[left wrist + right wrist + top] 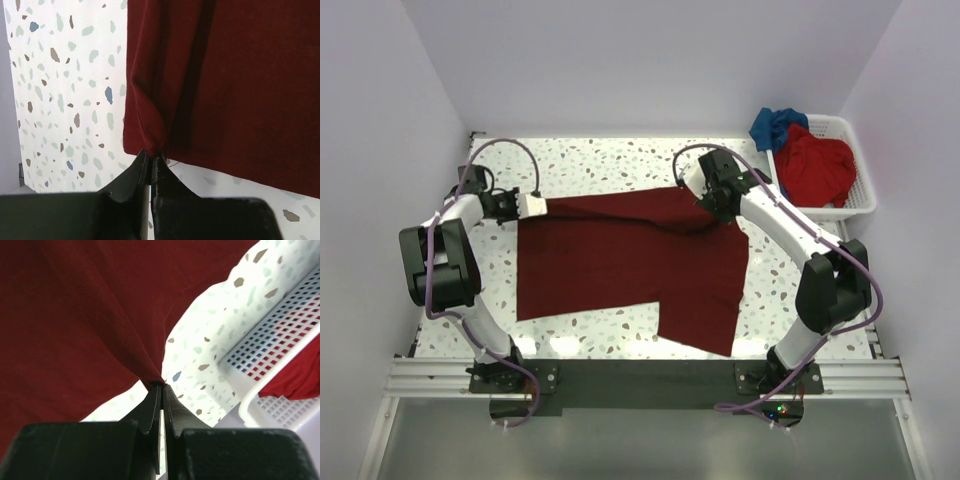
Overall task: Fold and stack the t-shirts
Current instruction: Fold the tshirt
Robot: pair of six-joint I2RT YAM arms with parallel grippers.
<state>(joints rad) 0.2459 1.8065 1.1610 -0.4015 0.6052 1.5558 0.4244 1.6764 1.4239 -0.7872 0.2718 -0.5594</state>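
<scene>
The dark maroon t-shirt (pixel 620 260) lies spread across the middle of the table, its far edge lifted. My left gripper (pixel 542 205) is shut on its far left corner, which bunches at the fingertips in the left wrist view (pixel 151 154). My right gripper (pixel 705 203) is shut on its far right edge, where the cloth is pulled up into a peak in the right wrist view (pixel 162 385). The brighter red t-shirt (pixel 815 165) and the blue t-shirt (pixel 775 125) lie crumpled in the basket.
The white slatted basket (pixel 855 200) stands at the back right of the speckled table (pixel 590 160); it also shows in the right wrist view (pixel 280 345). White walls close in the left, back and right sides.
</scene>
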